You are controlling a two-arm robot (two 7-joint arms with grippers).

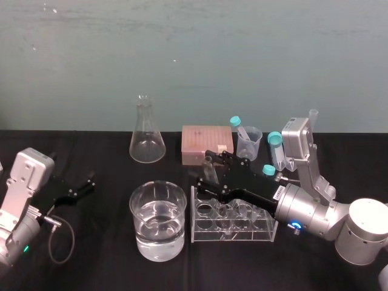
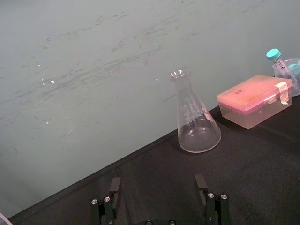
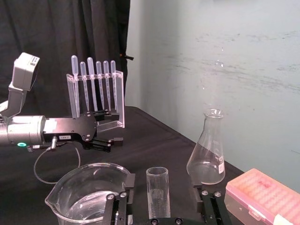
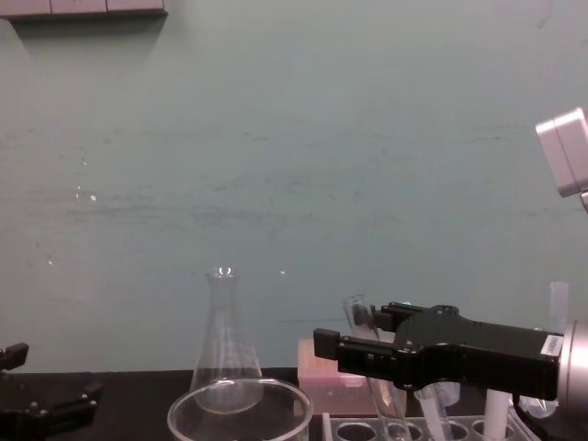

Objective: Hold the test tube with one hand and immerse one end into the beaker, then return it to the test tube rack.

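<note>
Straddling test tube [image 3: 158, 192] over test tube rack [image 1: 233, 233], right gripper [image 1: 205, 168] wide; skewed closure may topple tube; left gripper [image 1: 88, 182] wide, idle, well left of rack.

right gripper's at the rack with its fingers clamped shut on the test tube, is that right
Not quite. The right gripper is at the test tube rack, but its fingers are open: the right wrist view shows the test tube standing between them with a gap on each side. The left gripper is parked aside.
</note>
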